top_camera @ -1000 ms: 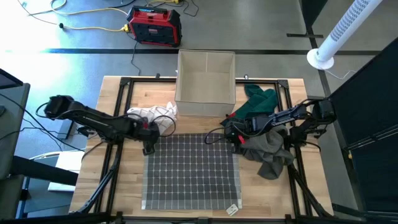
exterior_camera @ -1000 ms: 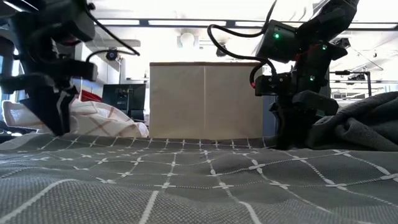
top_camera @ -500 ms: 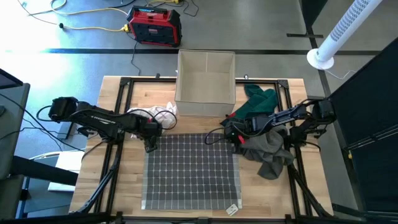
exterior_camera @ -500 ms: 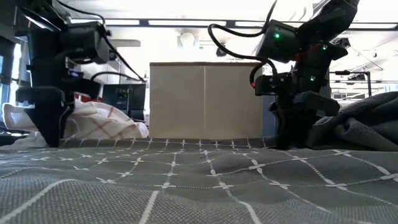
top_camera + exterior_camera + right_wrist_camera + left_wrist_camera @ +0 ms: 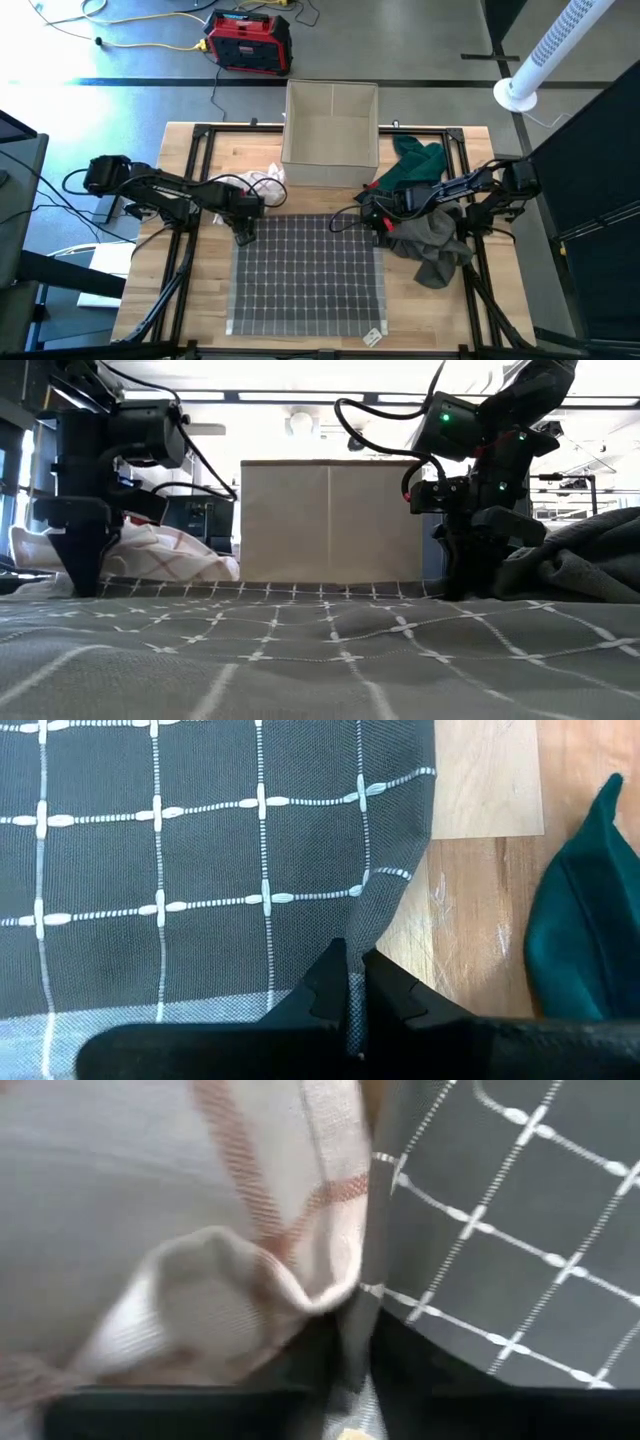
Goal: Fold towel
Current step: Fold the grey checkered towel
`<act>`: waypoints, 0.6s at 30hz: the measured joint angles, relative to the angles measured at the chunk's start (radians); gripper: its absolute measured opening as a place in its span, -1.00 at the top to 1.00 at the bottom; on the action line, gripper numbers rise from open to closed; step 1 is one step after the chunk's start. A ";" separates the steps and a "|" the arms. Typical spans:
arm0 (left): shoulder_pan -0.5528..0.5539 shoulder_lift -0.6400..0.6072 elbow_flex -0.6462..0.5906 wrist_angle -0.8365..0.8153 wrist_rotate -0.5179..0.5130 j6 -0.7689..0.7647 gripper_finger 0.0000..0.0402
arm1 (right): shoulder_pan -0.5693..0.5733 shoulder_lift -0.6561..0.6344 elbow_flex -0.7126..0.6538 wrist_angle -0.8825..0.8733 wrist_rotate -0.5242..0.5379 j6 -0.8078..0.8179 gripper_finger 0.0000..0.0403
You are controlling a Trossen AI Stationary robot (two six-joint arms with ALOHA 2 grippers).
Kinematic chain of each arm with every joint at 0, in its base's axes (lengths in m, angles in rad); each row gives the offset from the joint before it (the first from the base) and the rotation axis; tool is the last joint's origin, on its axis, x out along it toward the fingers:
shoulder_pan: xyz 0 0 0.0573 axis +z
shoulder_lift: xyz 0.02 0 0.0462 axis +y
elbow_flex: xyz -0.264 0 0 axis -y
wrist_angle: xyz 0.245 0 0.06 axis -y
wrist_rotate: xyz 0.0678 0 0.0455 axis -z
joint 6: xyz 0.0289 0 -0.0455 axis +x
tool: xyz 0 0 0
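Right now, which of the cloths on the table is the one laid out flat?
The dark grey towel with the white grid lines, spread flat mid-table. The white red-striped cloth, the green cloth and the plain grey cloth all lie bunched.

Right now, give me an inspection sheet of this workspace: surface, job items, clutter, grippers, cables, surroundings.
Surface: wooden table, black frame rails.
Job's things: grey checked towel spread flat at the centre.
Clutter: white red-striped cloth, green cloth, grey cloth, open cardboard box.
Grippers: left gripper closing on the towel's far left corner; right gripper shut on its far right corner.
Cables: yellow cord on the floor.
Surroundings: red case, white fan.
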 joint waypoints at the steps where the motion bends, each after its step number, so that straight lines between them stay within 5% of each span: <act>1: 0.000 -0.001 0.014 -0.014 0.004 -0.001 0.95 | 0.000 0.000 0.000 0.001 0.003 0.003 1.00; 18: -0.018 -0.004 0.290 -0.378 -0.056 -0.011 0.98 | 0.059 -0.276 -0.004 -0.071 0.051 0.077 1.00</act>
